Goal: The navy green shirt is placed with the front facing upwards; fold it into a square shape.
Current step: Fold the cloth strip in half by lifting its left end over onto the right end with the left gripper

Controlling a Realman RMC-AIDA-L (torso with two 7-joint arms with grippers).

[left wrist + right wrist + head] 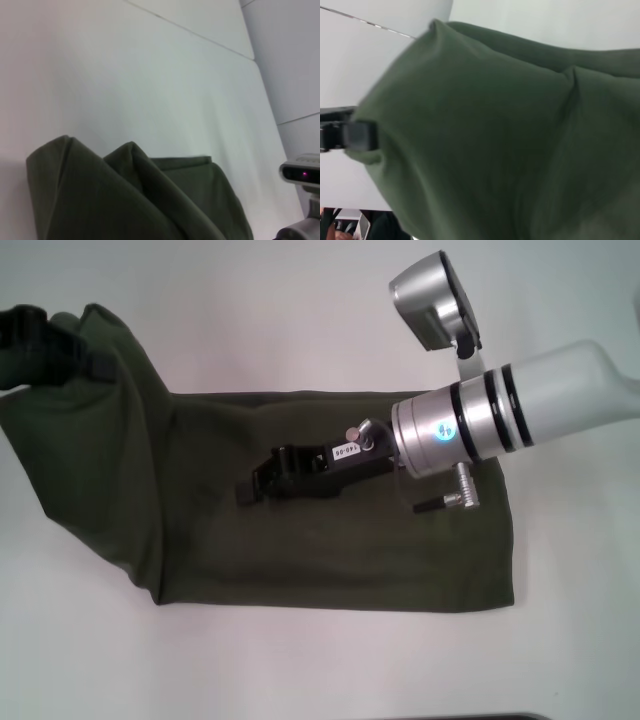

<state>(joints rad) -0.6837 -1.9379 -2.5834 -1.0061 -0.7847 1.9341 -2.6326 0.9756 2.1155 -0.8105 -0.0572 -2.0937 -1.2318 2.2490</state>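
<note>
Cloth of the navy green shirt (pixel 300 550) looks soft and floppy, pinched at its raised corner by the left pincer (pixel 60 340), while the right pincer (pixel 255 485) is over its middle, grip unclear.

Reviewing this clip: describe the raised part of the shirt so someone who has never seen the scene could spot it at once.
On the white table lies the navy green shirt, a long flat band. At its left end the cloth rises off the table into a peaked fold, where the left gripper holds it. The right gripper is over the flat middle, its grip unclear, and only that end stands up.
</note>
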